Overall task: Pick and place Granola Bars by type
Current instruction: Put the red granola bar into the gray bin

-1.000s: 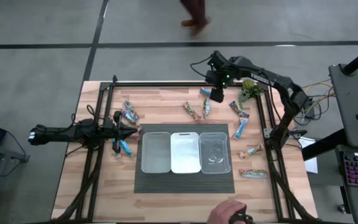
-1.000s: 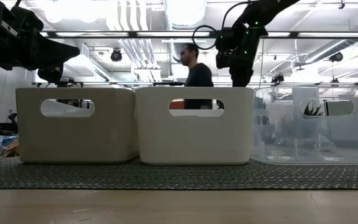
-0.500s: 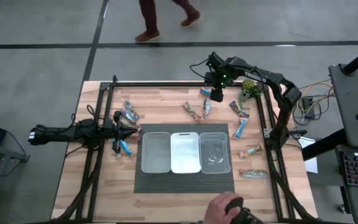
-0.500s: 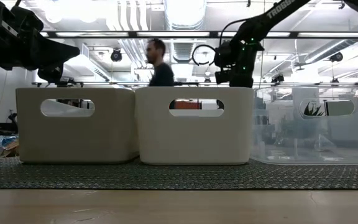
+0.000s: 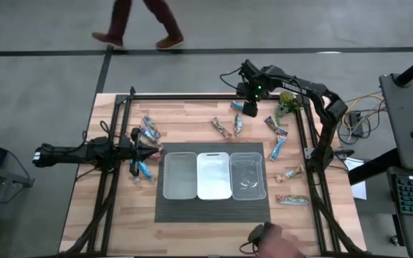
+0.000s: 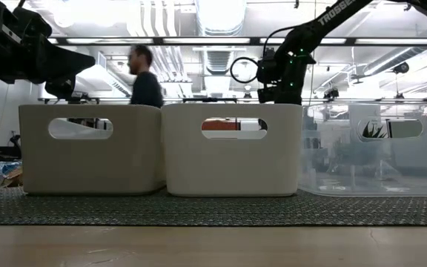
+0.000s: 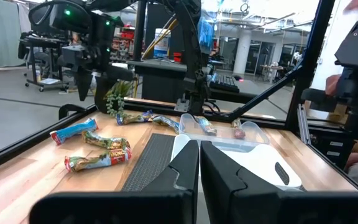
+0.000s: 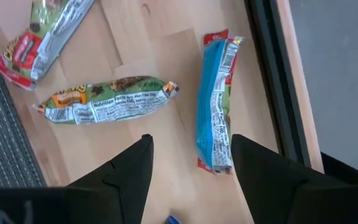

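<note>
Several Granola Bars [image 5: 238, 125] lie scattered near the worktop's far edge and right side, with a smaller cluster by the left edge; none sits in the three bins [image 5: 214, 175] yet. Foil wrappers look light, crinkly and slippery, so a pinch across the narrow middle seems safest. Just under the right pincer [image 8: 188, 155], half open and empty, lies a blue bar [image 8: 214, 102] beside a green one [image 8: 107, 99]. At the left edge, the left pincer [image 5: 143, 151] hangs clenched on nothing.
</note>
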Motion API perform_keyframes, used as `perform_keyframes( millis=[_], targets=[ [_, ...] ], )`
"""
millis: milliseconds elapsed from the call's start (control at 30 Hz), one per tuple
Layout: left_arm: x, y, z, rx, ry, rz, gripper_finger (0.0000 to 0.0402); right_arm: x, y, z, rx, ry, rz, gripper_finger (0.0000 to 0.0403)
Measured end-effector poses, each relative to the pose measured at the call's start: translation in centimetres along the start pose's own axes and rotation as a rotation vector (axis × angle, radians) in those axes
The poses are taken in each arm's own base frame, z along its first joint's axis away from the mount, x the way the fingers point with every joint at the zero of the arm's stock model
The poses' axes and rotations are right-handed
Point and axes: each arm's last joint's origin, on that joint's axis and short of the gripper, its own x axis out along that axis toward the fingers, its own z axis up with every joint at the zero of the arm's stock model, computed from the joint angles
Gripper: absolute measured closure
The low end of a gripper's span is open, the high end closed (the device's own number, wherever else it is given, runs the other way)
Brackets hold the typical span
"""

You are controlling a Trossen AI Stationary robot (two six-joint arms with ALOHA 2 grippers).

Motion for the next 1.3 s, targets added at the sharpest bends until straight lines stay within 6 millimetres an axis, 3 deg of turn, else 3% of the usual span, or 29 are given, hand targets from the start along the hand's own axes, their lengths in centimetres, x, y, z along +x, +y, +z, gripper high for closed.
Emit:
perform_keyframes(
  millis=[400,667,1000,1300],
  targets=[
    [0.0,0.0,0.0,0.0,0.0,0.0,0.0402,-1.2,0.4,0.1,0.007,-0.022,-0.008,0.0197],
    [0.0,0.0,0.0,0.0,0.0,0.0,0.0402,1.2,0.7,1.0,-0.017,0.013,0.009,0.0197],
    [0.0,0.0,0.0,0.0,0.0,0.0,0.0402,3.8,-0.7,2.8,0.012,0.038,0.011,0.0197],
    [0.0,0.0,0.0,0.0,0.0,0.0,0.0402,4.6,-1.9,2.4,0.037,0.057,0.012,0.0197]
  ],
)
